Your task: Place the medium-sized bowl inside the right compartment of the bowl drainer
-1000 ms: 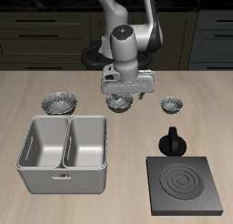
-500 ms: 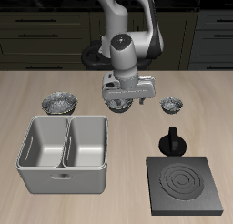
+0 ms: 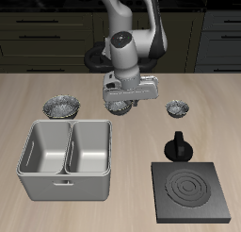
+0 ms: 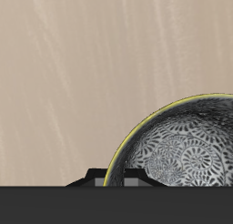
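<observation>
Medium-sized bowl (image 3: 120, 107), speckled inside, upright on table (image 3: 122, 132) toward the back edge, partly hidden under gripper (image 3: 123, 101); yellowish rim seen close in the wrist view (image 4: 177, 146). Jaw state: cannot tell. Wider bowl (image 3: 62, 106) and smallest bowl (image 3: 177, 108) flanking, apart. Bowl drainer (image 3: 67, 158) nearer the front edge, 2 wells. Black stove plate (image 3: 191, 190) at a front corner, black knob (image 3: 178, 146) behind it.

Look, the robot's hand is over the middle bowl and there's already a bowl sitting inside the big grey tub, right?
Not quite. The end effector is over the medium-sized bowl, yes, but both wells of the bowl drainer are empty. All three bowls sit on the table behind it, as the exterior view shows.
</observation>
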